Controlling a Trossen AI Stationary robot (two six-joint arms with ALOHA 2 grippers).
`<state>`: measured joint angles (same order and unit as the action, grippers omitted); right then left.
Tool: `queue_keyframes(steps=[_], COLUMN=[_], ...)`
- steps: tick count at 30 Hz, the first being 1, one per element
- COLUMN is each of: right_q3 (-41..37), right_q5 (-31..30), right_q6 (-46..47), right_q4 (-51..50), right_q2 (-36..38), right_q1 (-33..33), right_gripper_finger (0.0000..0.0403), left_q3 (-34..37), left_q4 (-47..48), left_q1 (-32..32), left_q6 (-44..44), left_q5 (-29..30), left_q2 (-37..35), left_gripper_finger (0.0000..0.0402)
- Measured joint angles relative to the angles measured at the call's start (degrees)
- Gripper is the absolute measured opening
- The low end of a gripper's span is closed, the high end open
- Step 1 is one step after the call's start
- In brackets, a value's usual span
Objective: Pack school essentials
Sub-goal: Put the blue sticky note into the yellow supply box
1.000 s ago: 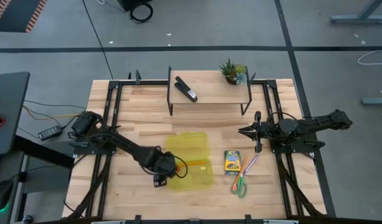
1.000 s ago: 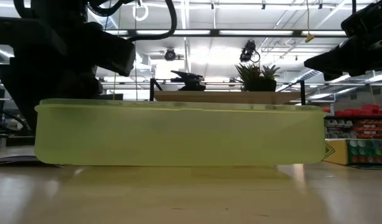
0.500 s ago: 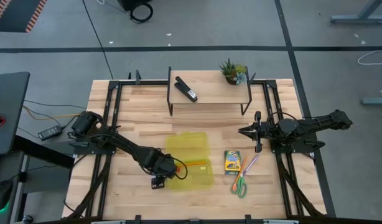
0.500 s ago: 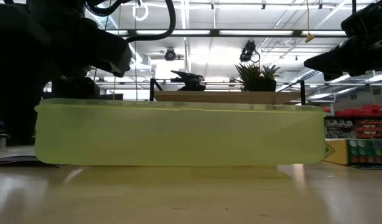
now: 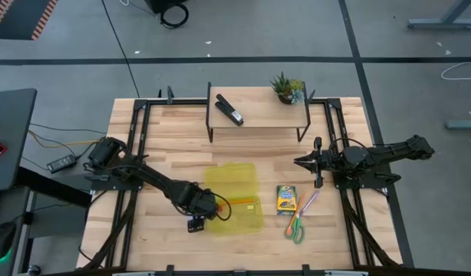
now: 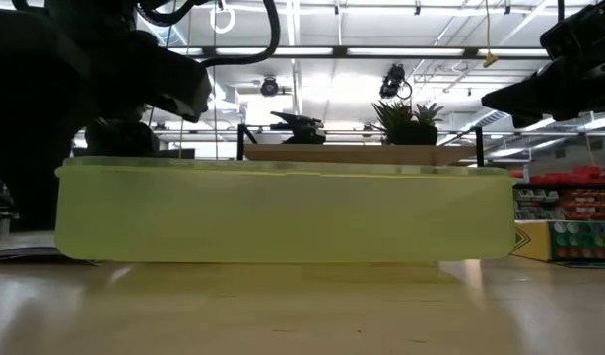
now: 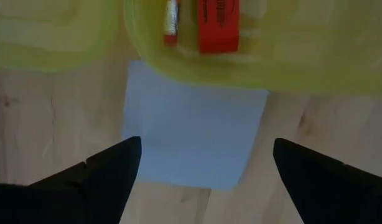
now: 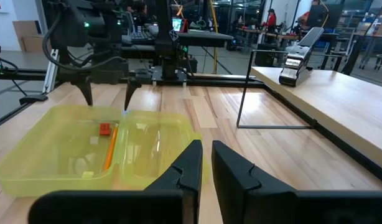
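Observation:
The yellow translucent case (image 5: 237, 201) lies open on the table, with the orange pencil (image 7: 171, 22) and the red eraser (image 7: 219, 25) inside its tray. The pale blue notepad (image 7: 194, 134) lies flat on the wood at the tray's left side, one edge under the tray's rim. My left gripper (image 7: 203, 168) points down over the notepad, open, with one finger on each side of it and apart from it. The crayon box (image 5: 286, 199), the green-handled scissors (image 5: 295, 228) and the purple pen (image 5: 308, 203) lie right of the case. My right gripper (image 5: 301, 162) waits shut at the right.
A raised wooden shelf (image 5: 258, 115) at the table's far side carries the black stapler (image 5: 229, 110) and a small potted plant (image 5: 288, 88). Black frame rails run along the table's left and right sides. Bare wood lies in front of the case.
In the low view my left gripper's fingers have spread farther apart beside the case's left end. The arm has shifted slightly to the left in that view.

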<state>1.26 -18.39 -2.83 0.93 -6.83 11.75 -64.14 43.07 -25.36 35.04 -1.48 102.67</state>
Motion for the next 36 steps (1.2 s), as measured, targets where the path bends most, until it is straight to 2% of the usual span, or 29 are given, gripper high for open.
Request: queue_keyframes(steps=[8,13,15,23,26,31,33,36], right_q3=[0.0,0.0,0.0,0.0,0.0,0.0,0.0,0.0], right_q5=[0.0,0.0,0.0,0.0,0.0,0.0,0.0,0.0], right_q6=[0.0,0.0,0.0,0.0,0.0,0.0,0.0,0.0], right_q4=[0.0,0.0,0.0,0.0,0.0,0.0,0.0,0.0], right_q2=[0.0,0.0,0.0,0.0,0.0,0.0,0.0,0.0], right_q1=[0.0,0.0,0.0,0.0,0.0,0.0,0.0,0.0], right_gripper_finger=[0.0042,0.0042,0.0042,0.0042,0.0042,0.0042,0.0042,0.0042], left_q3=[0.0,0.0,0.0,0.1,4.1,12.3,13.4,13.2], left_q4=[1.4,5.7,6.2,6.8,4.6,-1.4,-2.0,-4.4], left_q1=[-4.0,-5.7,-5.8,-2.3,-0.2,2.8,3.0,2.8], left_q6=[-7.5,-12.1,-13.5,-20.7,-21.3,-15.2,-14.2,-14.8], left_q5=[0.0,4.3,5.8,5.7,3.8,-5.5,-6.7,-4.3], left_q2=[0.0,0.0,0.0,0.0,-1.7,-7.0,-8.8,-10.2], left_gripper_finger=[0.0374,0.0375,0.0375,0.0375,0.0372,0.0371,0.0371,0.0371])
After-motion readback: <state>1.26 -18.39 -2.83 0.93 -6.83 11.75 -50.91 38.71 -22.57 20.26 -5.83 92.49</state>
